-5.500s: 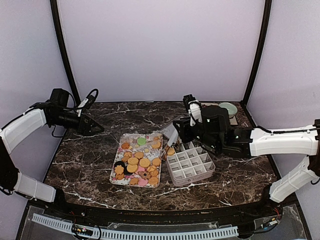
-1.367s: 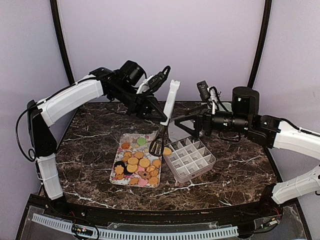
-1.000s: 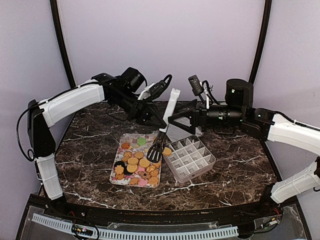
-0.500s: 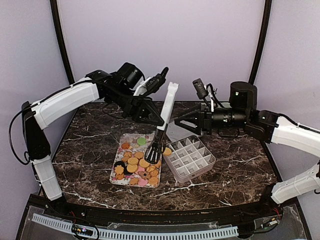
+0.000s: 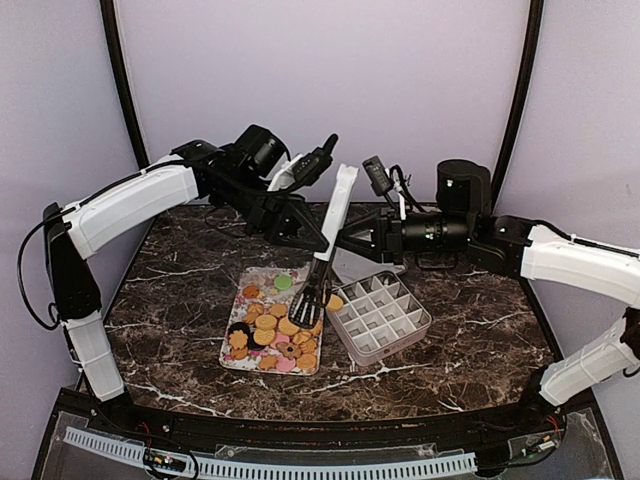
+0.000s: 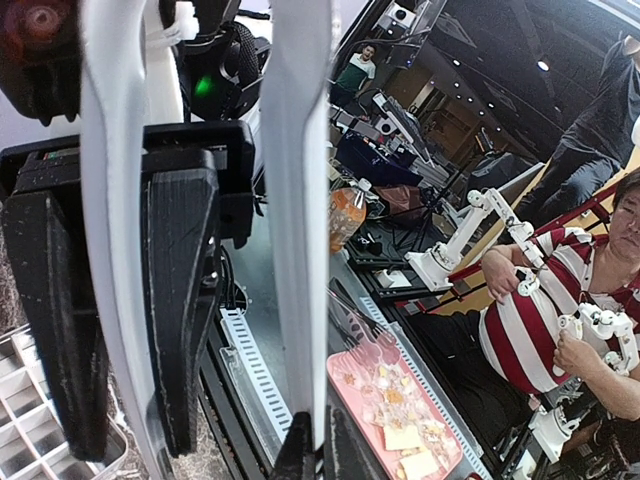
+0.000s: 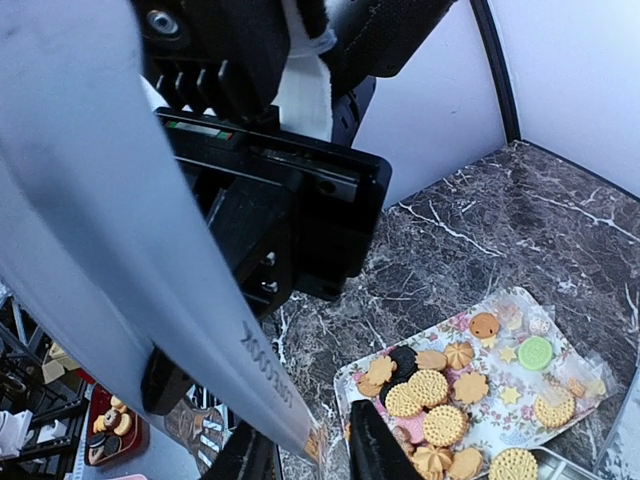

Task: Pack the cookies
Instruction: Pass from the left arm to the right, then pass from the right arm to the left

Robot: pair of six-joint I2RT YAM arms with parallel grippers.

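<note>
Top external view: the left hand (image 5: 308, 235) is clamped on the tongs (image 5: 338, 205), whose long axis hangs near upright, tips just above the cookies (image 5: 275, 325) on the tray (image 5: 260, 274) below both hands, while the right hand (image 5: 348, 238) straddles the handle, whether gripping I cannot tell.

tray (image 5: 258, 277): on table (image 5: 180, 300), just L of box (image 5: 380, 320)
cookies (image 5: 275, 325): on tray; stray cookie (image 5: 336, 301) btwn tray & box
tongs (image 5: 332, 225): above tray's back-R corner, tips down, tilted
</note>
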